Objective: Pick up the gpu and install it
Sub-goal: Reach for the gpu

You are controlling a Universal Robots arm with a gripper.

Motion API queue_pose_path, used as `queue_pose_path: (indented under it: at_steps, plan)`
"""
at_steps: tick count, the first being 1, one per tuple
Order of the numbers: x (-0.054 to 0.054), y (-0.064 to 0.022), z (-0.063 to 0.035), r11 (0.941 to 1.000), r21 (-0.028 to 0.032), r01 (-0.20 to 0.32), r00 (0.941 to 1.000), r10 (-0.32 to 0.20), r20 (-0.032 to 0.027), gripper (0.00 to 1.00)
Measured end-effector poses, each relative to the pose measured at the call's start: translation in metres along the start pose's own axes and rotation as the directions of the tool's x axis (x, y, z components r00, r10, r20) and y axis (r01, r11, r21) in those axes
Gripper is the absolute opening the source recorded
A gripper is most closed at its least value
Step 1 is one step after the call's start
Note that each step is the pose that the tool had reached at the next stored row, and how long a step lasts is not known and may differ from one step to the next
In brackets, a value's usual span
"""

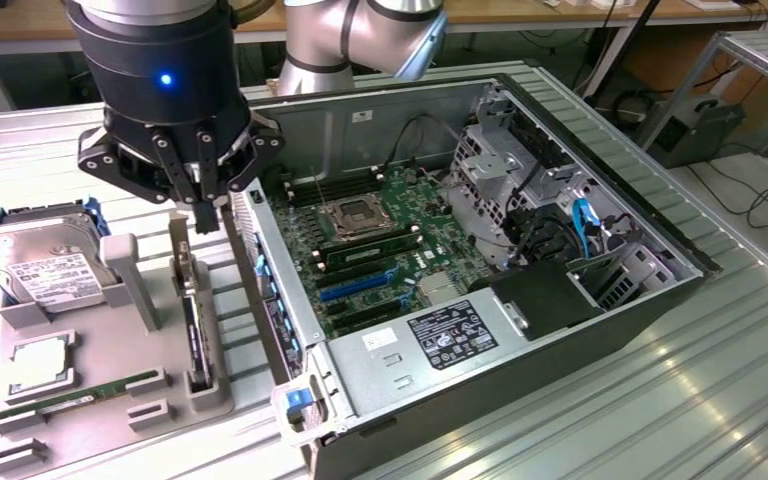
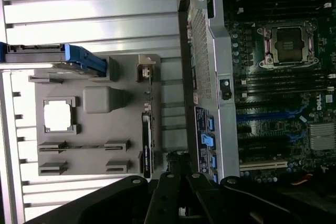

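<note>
Pick-up step, we judge: gripper (image 1: 205,222) hangs closed and empty just above the gpu (image 1: 196,335), which stands on edge in the tray (image 1: 117,342) (beside the case (image 1: 357,130)). Any grasp calls for jaws parted, squared to the card's thin top edge.

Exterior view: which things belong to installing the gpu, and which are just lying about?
Job: gpu, upright in the grey holder; shut gripper above it; open computer case with motherboard.
Lying about: hard drive; CPU; RAM stick.
</note>
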State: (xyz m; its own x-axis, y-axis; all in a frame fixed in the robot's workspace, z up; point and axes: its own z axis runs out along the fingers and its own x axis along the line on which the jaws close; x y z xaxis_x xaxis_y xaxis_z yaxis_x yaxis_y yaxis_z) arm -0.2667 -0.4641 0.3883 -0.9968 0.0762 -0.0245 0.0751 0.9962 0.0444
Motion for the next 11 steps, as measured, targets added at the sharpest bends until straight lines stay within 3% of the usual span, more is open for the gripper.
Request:
queue_pose_path:
  at_steps: [11]
  plan:
    - [-0.0007, -0.0089, -0.0003, 1.0000, 0.0000, 0.000, 1.0000, 0.000, 0.0000, 0.11]
